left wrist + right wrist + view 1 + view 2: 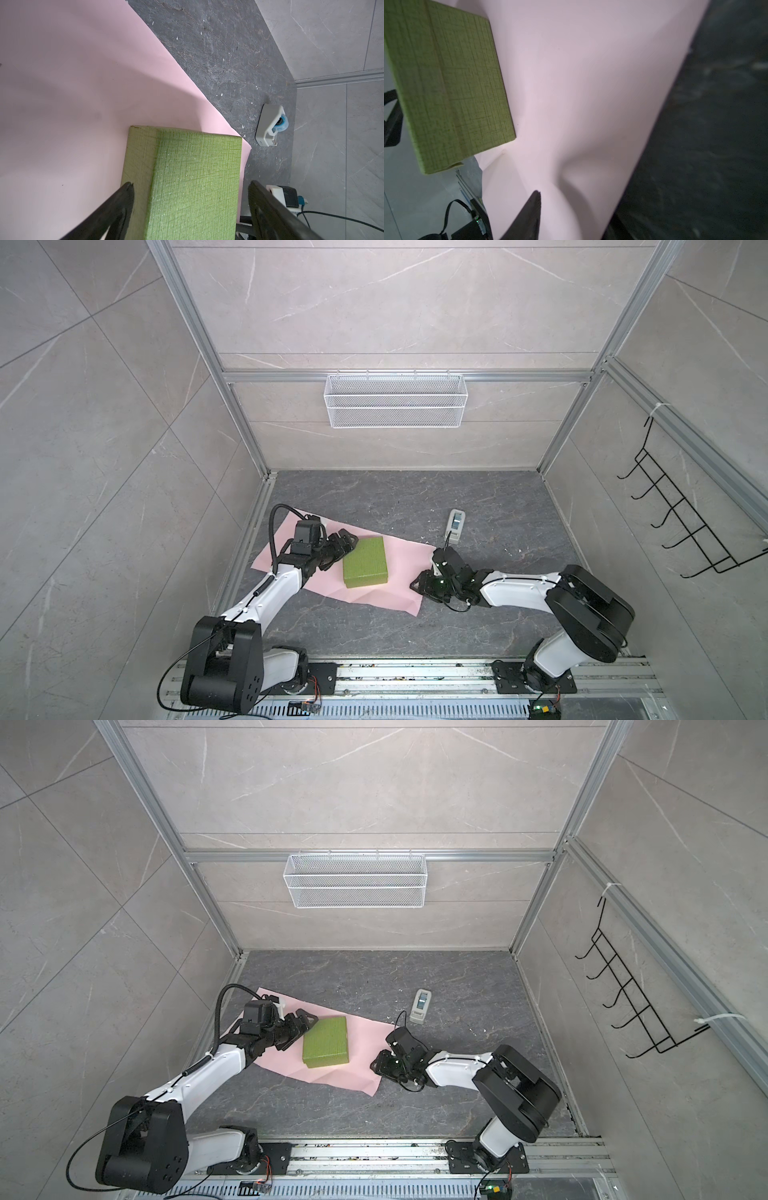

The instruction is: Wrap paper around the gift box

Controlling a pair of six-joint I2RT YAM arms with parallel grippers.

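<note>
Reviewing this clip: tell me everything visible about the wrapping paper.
The paper is a thin pale-pink sheet, spread askew on the dark marbled table. It lies mostly flat, with creases by its near edge. The gift box rests on it, left of centre, one end beneath the open left gripper. At its right edge the right gripper has a finger on top and the sheet bulges; a grip is unclear.

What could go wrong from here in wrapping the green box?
The thin pale pink paper sheet buckles at the right gripper; a pull may crease or tear it.
The left gripper stands open at the flat olive-green gift box, not clamping it, so it may slide with the paper.
The small grey-white tape dispenser lies close to the right arm and may get knocked.
</note>
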